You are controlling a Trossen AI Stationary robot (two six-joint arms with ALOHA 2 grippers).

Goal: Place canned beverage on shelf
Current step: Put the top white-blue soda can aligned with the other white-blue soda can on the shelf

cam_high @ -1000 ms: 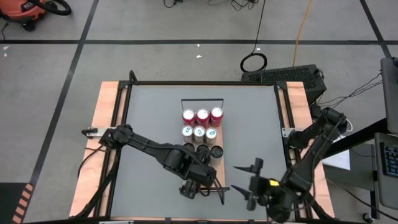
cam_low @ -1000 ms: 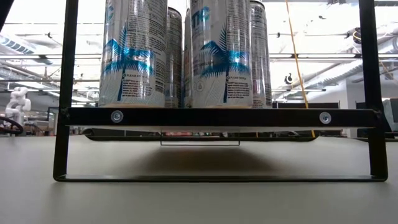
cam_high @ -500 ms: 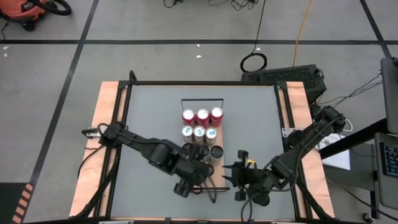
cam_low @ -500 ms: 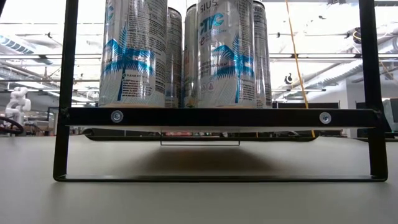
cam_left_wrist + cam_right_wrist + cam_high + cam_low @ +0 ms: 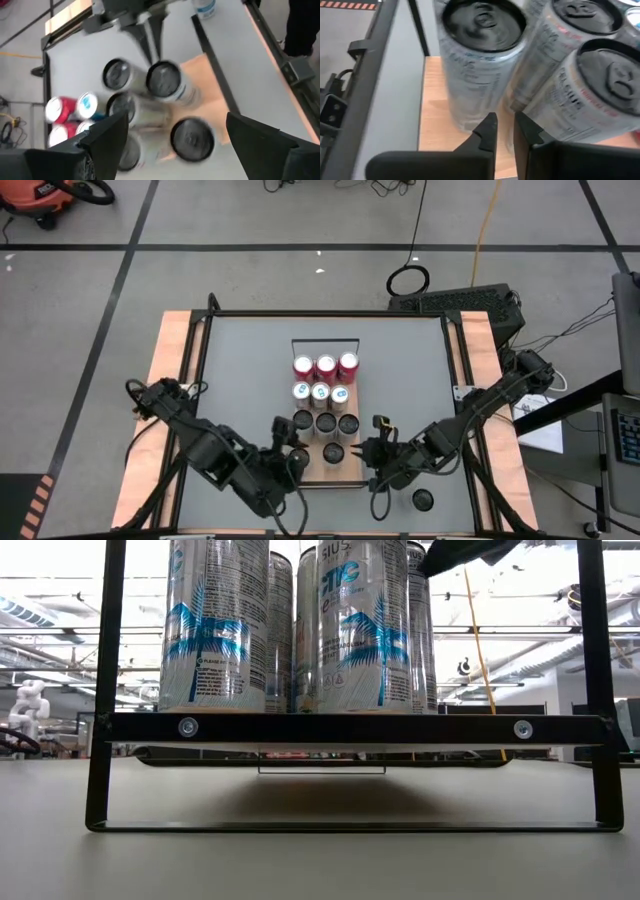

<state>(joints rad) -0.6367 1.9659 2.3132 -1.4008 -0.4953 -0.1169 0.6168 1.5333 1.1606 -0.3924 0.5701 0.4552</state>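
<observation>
Your right gripper [image 5: 368, 452] is pressed together, empty, beside the newest can [image 5: 334, 452] near the shelf [image 5: 352, 470]'s front edge. Left gripper [image 5: 285, 442] sits spread off the shelf's left edge. One can [image 5: 423, 500] waits by the table's front-right corner.

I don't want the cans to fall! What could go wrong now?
The shut right gripper sits very close to the front can on the shelf; a sideways swing might tip it into the others. The open left gripper hovers nearby, so the arms could bump. A loose can by the right arm could get knocked.
</observation>
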